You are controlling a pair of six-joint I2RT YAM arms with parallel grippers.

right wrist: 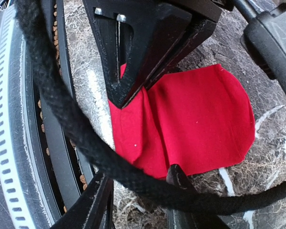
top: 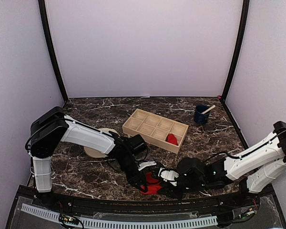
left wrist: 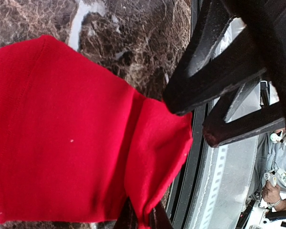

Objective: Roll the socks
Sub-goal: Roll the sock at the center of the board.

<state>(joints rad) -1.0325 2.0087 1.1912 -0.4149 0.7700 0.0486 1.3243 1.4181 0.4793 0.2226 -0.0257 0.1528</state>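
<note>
Your left gripper (right wrist: 119, 98) and right gripper (right wrist: 139, 186) crowd together over the flat red sock (right wrist: 200, 119) at the table's near edge, hard against the front rail (top: 133, 210). A black cable (right wrist: 55, 100) loops across there. Beyond, the wooden tray (top: 150, 140) blocks the middle. Bare marble (top: 209, 138) lies open between tray, blue cup (top: 200, 116) and right arm.

Looked like a robotics lab test cell to me: a white left arm (top: 83, 136) and right arm (top: 255, 157) were bolted along the near edge of a dark marble worktop (top: 95, 109), boxed in by plain pale walls (top: 143, 47) on black frame posts (top: 51, 47), with a braided cable (right wrist: 52, 105) trailing about.
</note>
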